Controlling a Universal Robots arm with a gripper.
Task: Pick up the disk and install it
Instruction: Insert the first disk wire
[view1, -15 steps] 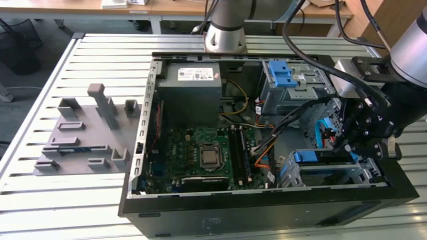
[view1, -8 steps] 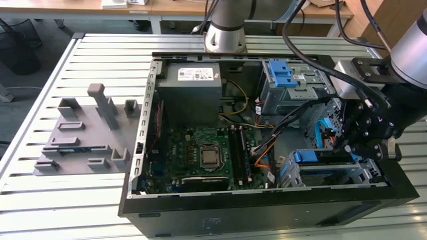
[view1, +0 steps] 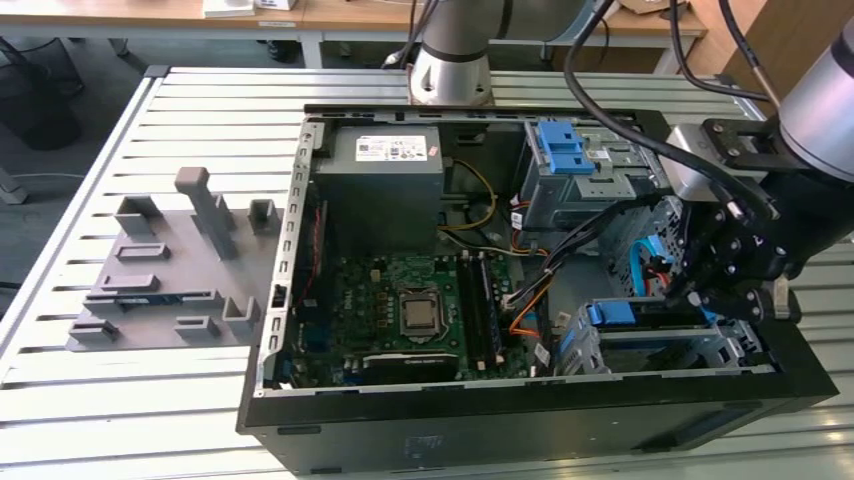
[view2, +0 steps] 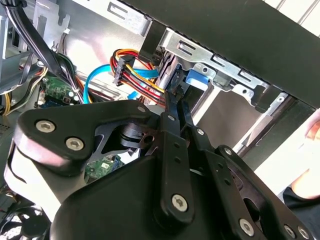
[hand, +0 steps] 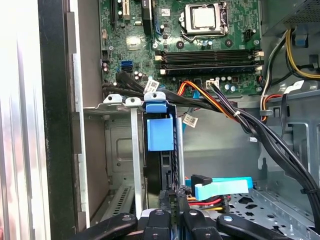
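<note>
Black screw-studded pincer (view2: 172, 100), silver-grey arm (view1: 454, 50)

A slatted metal bench (view1: 160, 400) in pale grey carries the work, its ribs catching bright, even light. Beyond its far edge, well away from the jaws, stand wooden tables (view1: 160, 15) with white legs over a grey floor (view1: 54, 215). A dark shape (view1: 34, 110) sits on that floor by the bench's far corner.

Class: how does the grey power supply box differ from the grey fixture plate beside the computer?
The power supply sits inside the case; the fixture plate lies outside on the table. The power supply is a stickered box; the fixture plate carries upright blocks. Both are grey.
</note>
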